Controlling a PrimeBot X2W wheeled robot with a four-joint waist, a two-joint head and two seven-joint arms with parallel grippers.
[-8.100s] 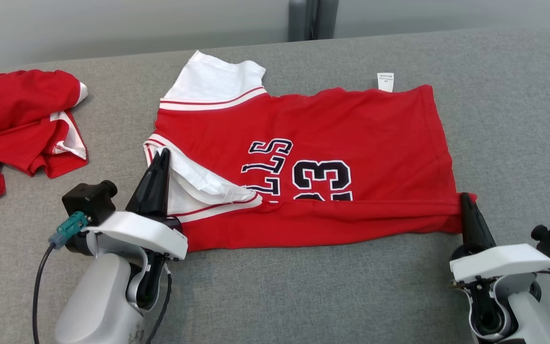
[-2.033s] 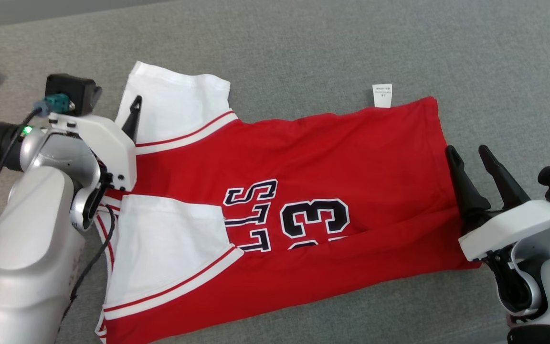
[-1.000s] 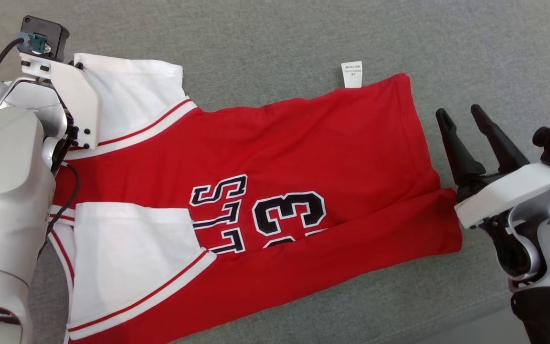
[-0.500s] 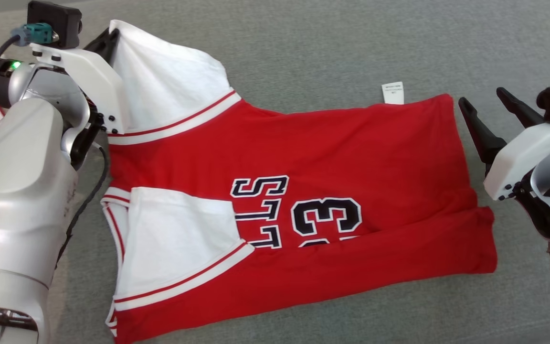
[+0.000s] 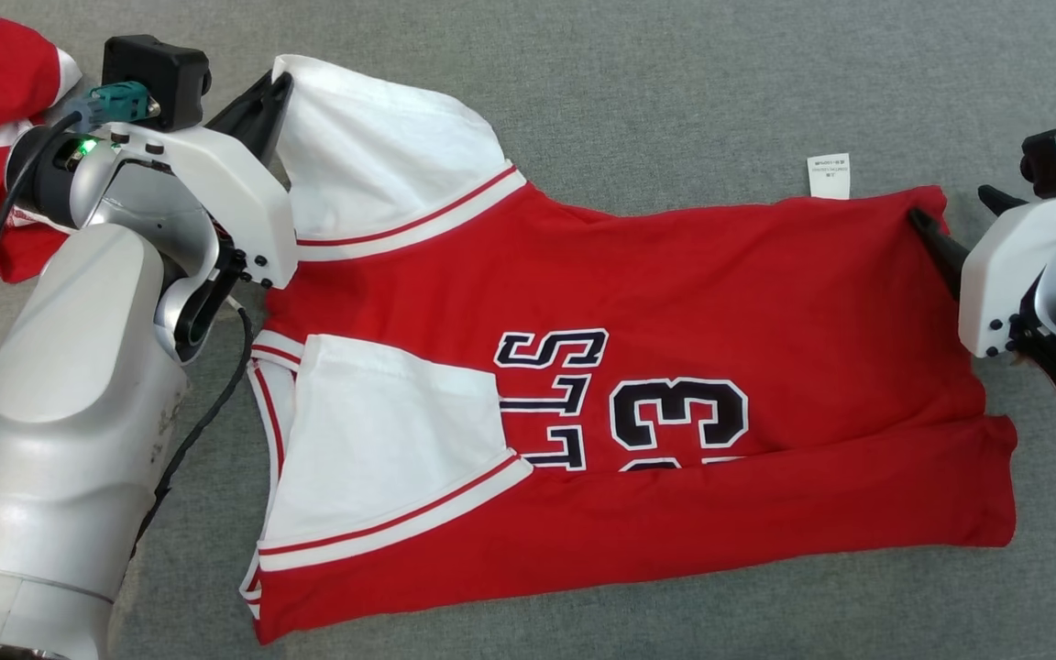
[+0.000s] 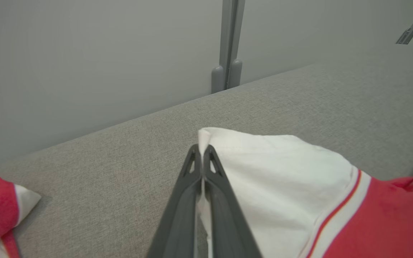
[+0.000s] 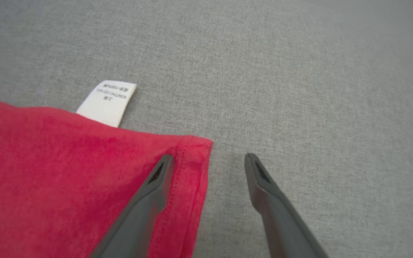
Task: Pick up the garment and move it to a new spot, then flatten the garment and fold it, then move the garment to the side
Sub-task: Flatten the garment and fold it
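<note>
Red and white, the jersey (image 5: 675,302) lies spread on the grey bench (image 5: 675,82). Its white sleeve (image 6: 271,161) is pinched in the closed left tool (image 6: 202,150); the right tool (image 7: 209,157) stands open astride the jersey's hem corner.

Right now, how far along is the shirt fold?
Done: shirt spread flat, near edge folded up over the number. In hand: left gripper shut on the far white sleeve; right gripper open, straddling the far hem corner. Left: second fold, move aside.
</note>
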